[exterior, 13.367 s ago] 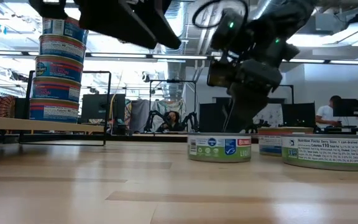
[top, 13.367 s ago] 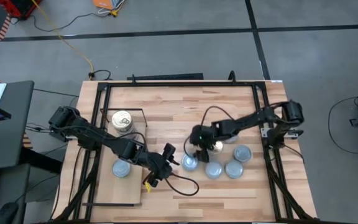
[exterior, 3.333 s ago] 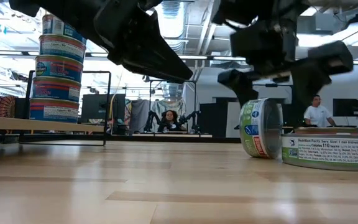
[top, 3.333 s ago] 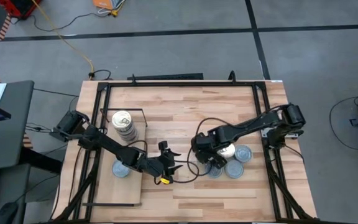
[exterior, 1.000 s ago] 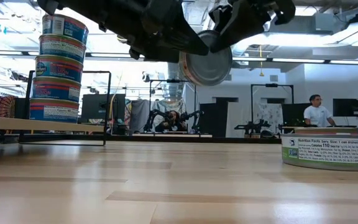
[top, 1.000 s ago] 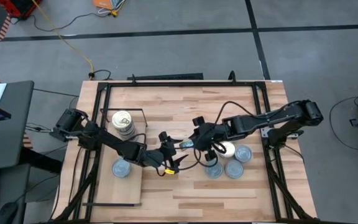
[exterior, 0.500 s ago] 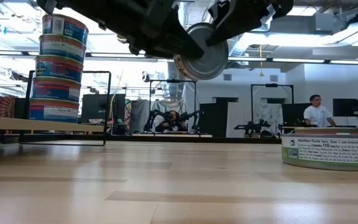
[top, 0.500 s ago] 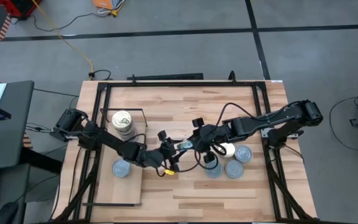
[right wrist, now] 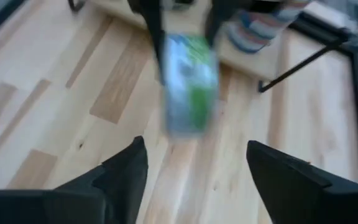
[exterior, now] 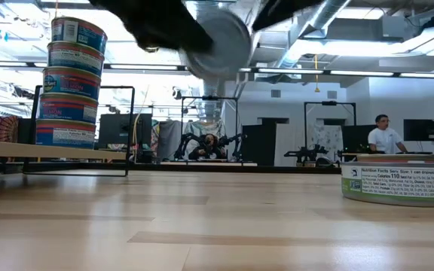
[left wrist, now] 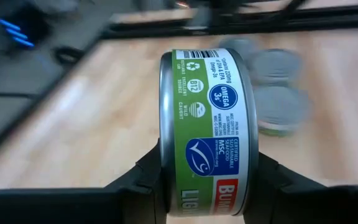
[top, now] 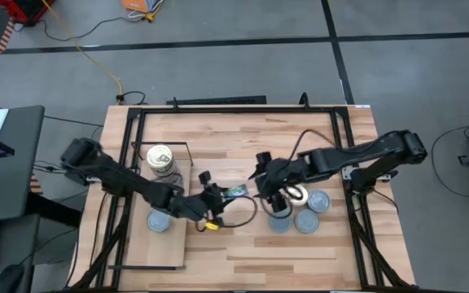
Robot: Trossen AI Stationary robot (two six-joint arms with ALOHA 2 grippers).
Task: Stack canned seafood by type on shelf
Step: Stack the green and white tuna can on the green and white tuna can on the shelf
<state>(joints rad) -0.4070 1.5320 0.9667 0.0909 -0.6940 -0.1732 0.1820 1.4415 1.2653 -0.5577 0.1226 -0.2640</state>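
Observation:
A green-labelled tin of canned seafood [left wrist: 207,124] hangs on edge above the table's middle [top: 235,192], with my left gripper [left wrist: 208,167] shut on it. My right gripper [right wrist: 197,163] stands open just right of it [top: 260,184], touching nothing; in its wrist view the tin [right wrist: 188,84] is blurred ahead of the fingers. On the shelf [top: 166,248] at the left, a stack of several tins [top: 161,160] stands by the wire frame, with one pale tin [top: 159,221] nearer the front. My left gripper pinches the tin between its two fingers, one on each flat face [left wrist: 164,155]. The fingers come from the table's left, nearly level. The tin stands on edge with its label wall facing the wrist camera, lifted clear of the table.
Several loose tins [top: 300,213] lie on the table under and beside my right arm, one with a gold top [top: 296,195]; the low view shows them at the right [exterior: 396,181]. The stack [exterior: 72,81] rises tall on the shelf. A black frame rims the table [top: 234,110].
My left gripper has shut on the lifted tin, which my right gripper held. My right gripper has then opened and let go. My left gripper now holds the tin above the table's middle, still on edge.

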